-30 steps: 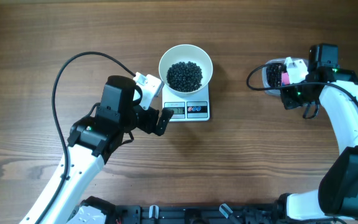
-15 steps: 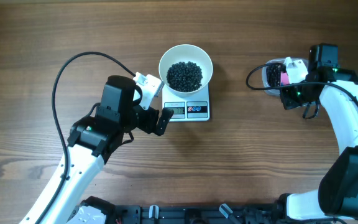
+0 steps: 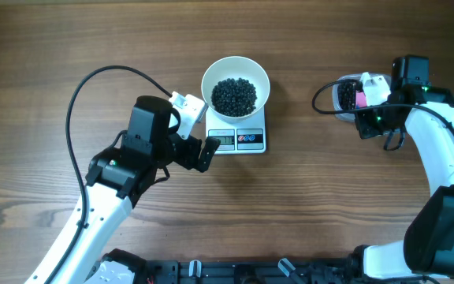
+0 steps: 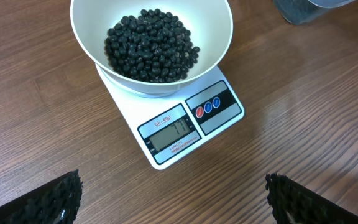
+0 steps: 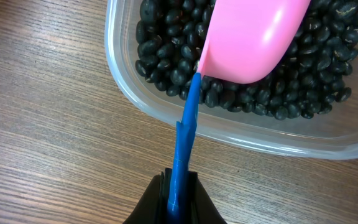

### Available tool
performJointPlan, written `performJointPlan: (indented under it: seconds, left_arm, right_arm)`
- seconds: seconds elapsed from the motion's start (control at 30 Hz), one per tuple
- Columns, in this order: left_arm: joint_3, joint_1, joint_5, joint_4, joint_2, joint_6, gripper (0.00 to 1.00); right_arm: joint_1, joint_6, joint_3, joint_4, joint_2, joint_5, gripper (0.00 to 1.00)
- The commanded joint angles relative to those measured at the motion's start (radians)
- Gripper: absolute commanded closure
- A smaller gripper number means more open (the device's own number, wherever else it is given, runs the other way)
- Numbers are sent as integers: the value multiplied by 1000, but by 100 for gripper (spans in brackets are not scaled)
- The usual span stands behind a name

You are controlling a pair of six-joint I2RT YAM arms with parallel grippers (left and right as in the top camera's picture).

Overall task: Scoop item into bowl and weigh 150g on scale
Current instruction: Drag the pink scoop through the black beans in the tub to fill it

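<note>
A white bowl [image 3: 236, 85] [image 4: 216, 37] holding a heap of black beans [image 3: 234, 95] [image 4: 151, 45] stands on the white scale [image 3: 240, 139] [image 4: 185, 127], whose display is lit. My left gripper [image 3: 198, 134] [image 4: 173, 199] is open just left and in front of the scale, nothing between its fingers [image 4: 48, 199]. My right gripper [image 3: 366, 110] [image 5: 179, 190] is shut on the blue handle [image 5: 185, 137] of a pink scoop [image 3: 362, 95] [image 5: 257, 37]. The scoop's bowl hangs over more black beans [image 5: 166, 56] in a clear plastic tub [image 3: 345, 95] [image 5: 123, 74].
The clear tub sits at the right of the wooden table [image 3: 306, 205], well apart from the scale. A black cable [image 3: 93, 79] loops from the left arm over the table's left side. The right arm [image 3: 448, 173] runs down the right edge.
</note>
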Motion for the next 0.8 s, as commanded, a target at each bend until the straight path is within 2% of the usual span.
performJointPlan:
  seconds: [0.0,0.77]
  left_arm:
    - [-5,-3,8,0,8,11,0]
    - [-5,-3,9,0,8,11,0]
  right_arm:
    - [14,2,9,-16,18,-75,96]
    - [14,27,10,-6,18,-120,96]
